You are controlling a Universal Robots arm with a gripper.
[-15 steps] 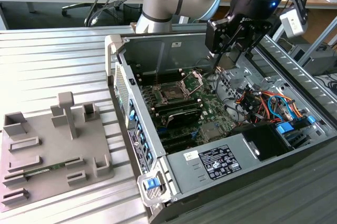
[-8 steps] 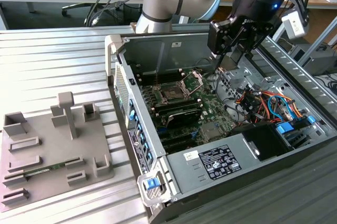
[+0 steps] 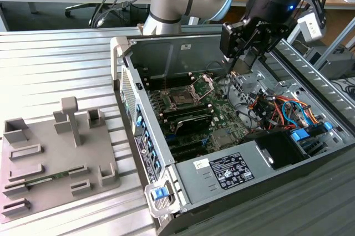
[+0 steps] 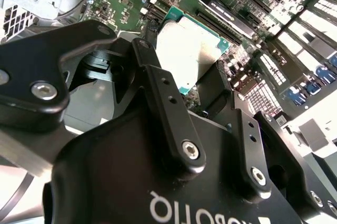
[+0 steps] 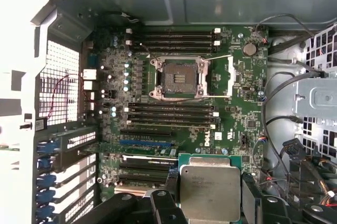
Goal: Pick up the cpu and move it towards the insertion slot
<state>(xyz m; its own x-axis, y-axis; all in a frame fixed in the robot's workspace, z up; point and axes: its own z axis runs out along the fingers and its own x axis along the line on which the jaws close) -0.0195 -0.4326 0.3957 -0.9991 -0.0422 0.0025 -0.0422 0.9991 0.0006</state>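
The gripper [image 5: 210, 203] pinches the cpu [image 5: 209, 191] by two opposite edges and holds it clear above the board, well short of the open insertion slot [image 5: 179, 78]; it looks light, stiff, slick-topped, with a delicate underside best left untouched.

The cpu [image 5: 210, 192], held in the hand [image 5: 208, 203], sits above the motherboard [image 5: 242, 124], apart from the insertion slot [image 5: 178, 78].

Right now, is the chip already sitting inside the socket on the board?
No. In the first wrist view the chip is held between the gripper fingers, apart from the open, empty socket.
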